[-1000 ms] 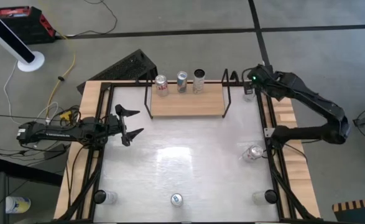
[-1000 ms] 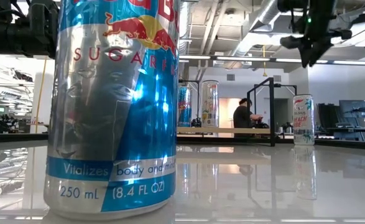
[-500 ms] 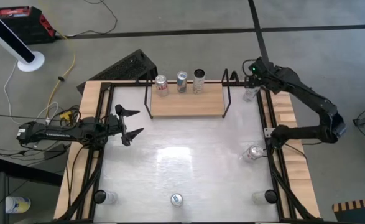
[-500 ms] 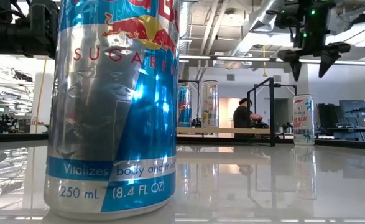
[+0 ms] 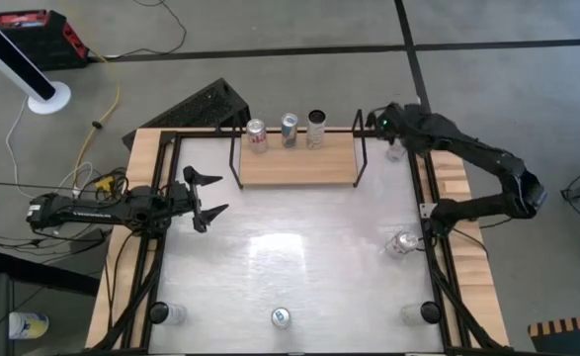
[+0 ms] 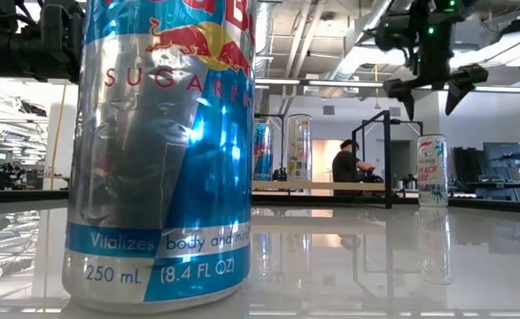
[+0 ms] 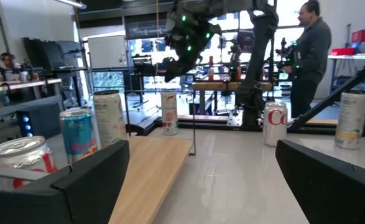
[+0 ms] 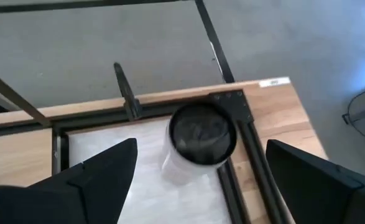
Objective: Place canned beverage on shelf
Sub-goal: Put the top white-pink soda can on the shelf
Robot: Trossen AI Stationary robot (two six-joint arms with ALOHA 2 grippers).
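High view: the right gripper (image 5: pixel 392 136) hangs over a can (image 5: pixel 396 151) in the surface's (image 5: pixel 290 257) far right corner, just beside the shelf's (image 5: pixel 299 163) right end. Three cans (image 5: pixel 288 130) line the shelf's back edge. The left gripper (image 5: pixel 207 196) rests at the left edge, fingers spread and empty.

Low view: the right gripper (image 6: pixel 427 93) hovers above the can (image 6: pixel 433 170), fingers apart, not touching it. A large blue can (image 6: pixel 162 151) fills the foreground.

Left wrist view: the shelf (image 7: pixel 151 165) carries cans (image 7: pixel 107 117) beyond the left finger.

Right wrist view: the can (image 8: pixel 198 142) stands upright in the corner, between wide-open fingers (image 8: pixel 95 177) holding nothing.
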